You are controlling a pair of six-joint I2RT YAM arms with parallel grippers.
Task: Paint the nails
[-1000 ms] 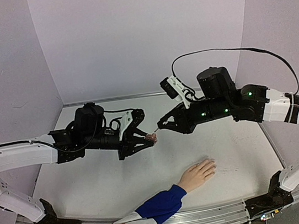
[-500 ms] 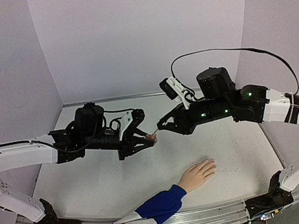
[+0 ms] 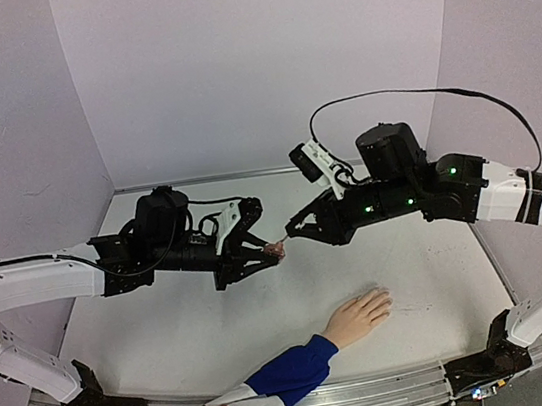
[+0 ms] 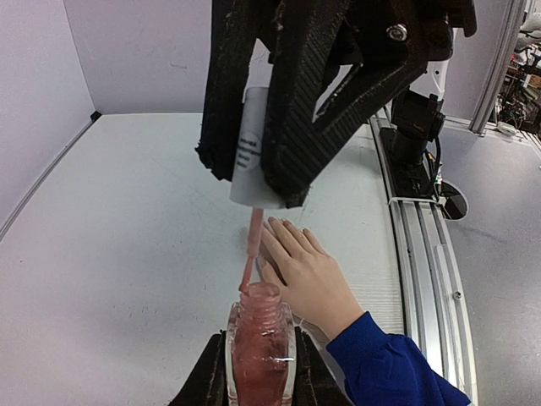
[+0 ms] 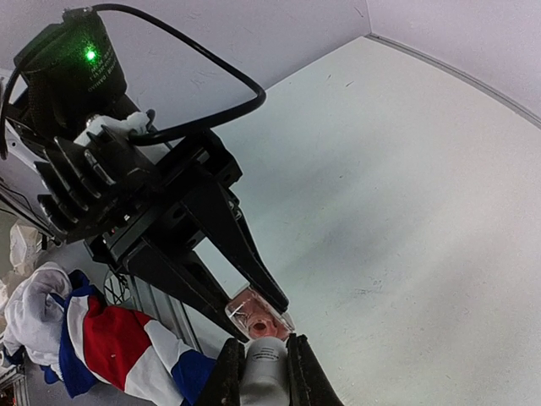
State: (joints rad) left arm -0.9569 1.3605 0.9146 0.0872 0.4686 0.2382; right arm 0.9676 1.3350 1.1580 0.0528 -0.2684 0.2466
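While left pincer [image 3: 274,250] is clamping the pink polish bottle [image 4: 259,351], right pincer [image 3: 295,228] is gripping its white cap [image 4: 250,161], brush [image 4: 251,249] dipping into the neck.
Below, the hand [image 3: 356,317] is lying flat on the counter [image 3: 168,329], nails [image 3: 384,295] well apart from the brush.

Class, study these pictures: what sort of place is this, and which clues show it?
Likely a robotics lab test cell: plain walls around a white table, two robot arms on an aluminium rail.

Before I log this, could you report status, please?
Left fingers shut on bottle. Right fingers shut on cap, brush at bottle neck. Hand flat on table, nails unclear.
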